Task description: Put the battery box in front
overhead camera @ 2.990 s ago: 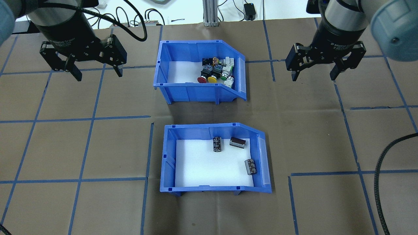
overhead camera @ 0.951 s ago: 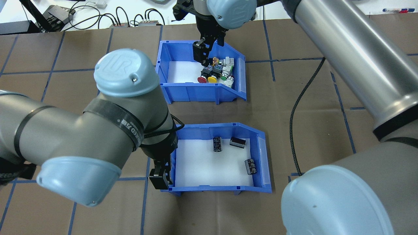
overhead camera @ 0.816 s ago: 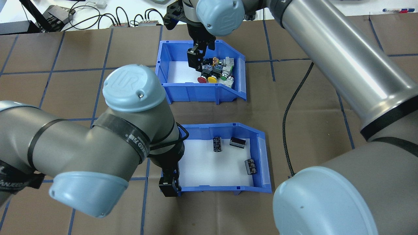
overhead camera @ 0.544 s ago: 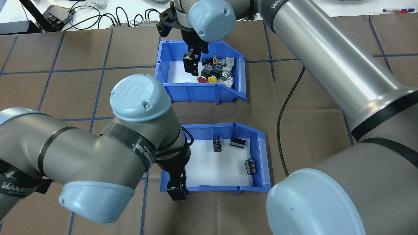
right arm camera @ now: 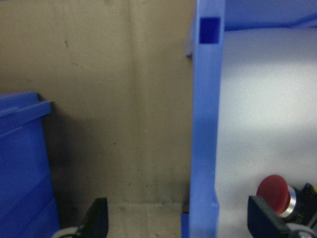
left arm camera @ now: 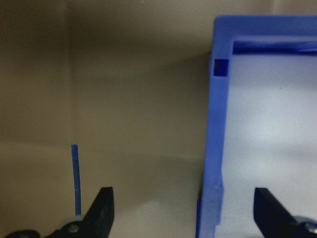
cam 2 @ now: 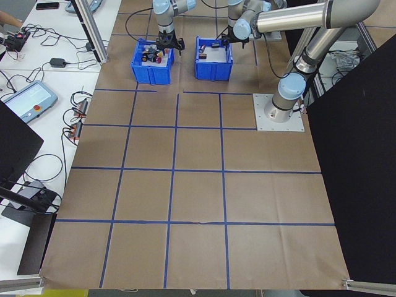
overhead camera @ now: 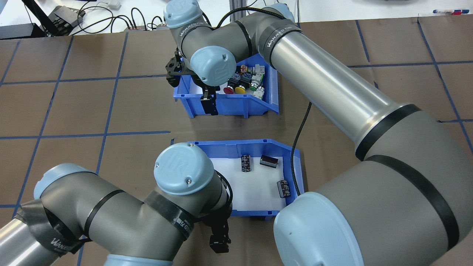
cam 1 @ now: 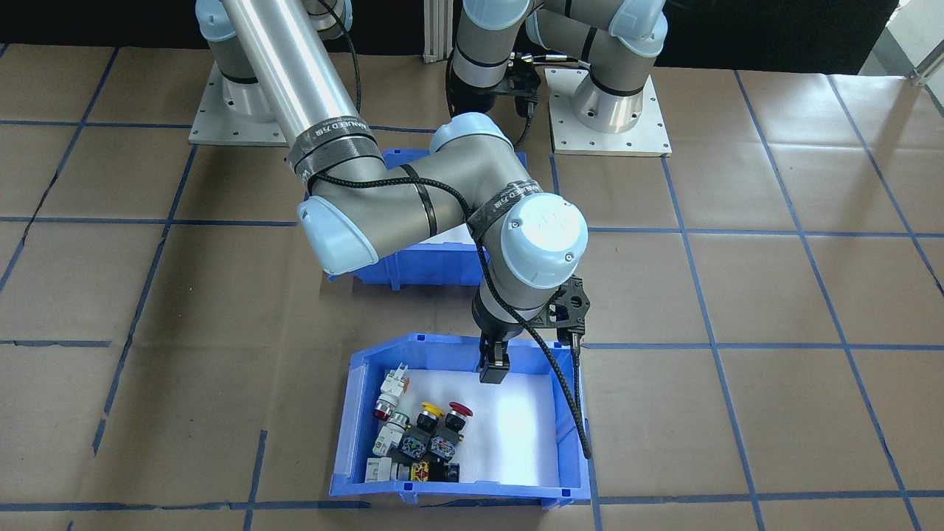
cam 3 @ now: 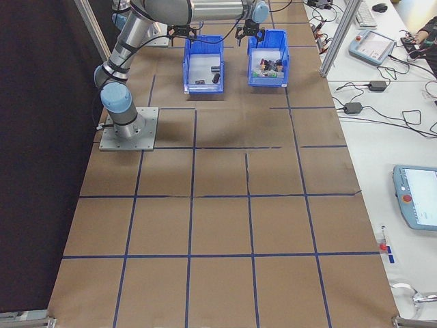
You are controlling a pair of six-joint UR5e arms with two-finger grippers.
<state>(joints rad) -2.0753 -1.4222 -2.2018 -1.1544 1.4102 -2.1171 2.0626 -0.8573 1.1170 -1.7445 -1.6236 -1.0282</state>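
The battery box [overhead camera: 258, 146], a blue bin with a white liner and three dark cells [overhead camera: 246, 163], sits on the robot's side of the table. My left gripper [left arm camera: 185, 215] is open and straddles the box's near wall [left arm camera: 213, 148]. From overhead, one finger [overhead camera: 220, 242] shows outside that wall. Beyond it stands the switch bin [overhead camera: 236, 105] with red and yellow buttons. My right gripper [right arm camera: 181, 220] is open astride that bin's robot-side wall [right arm camera: 205, 124]. In the front-facing view the right arm hides most of the battery box [cam 1: 413, 265].
The right arm's black cable [overhead camera: 299, 125] hangs beside the battery box's sloped front. Brown paper with a blue tape grid [cam 1: 737, 346] covers the table. Wires and devices [overhead camera: 63, 16] lie past the far edge.
The left gripper has come down and toward the robot to the battery box's near wall. The right gripper has come down to the switch bin's robot-side wall. Both stay open.
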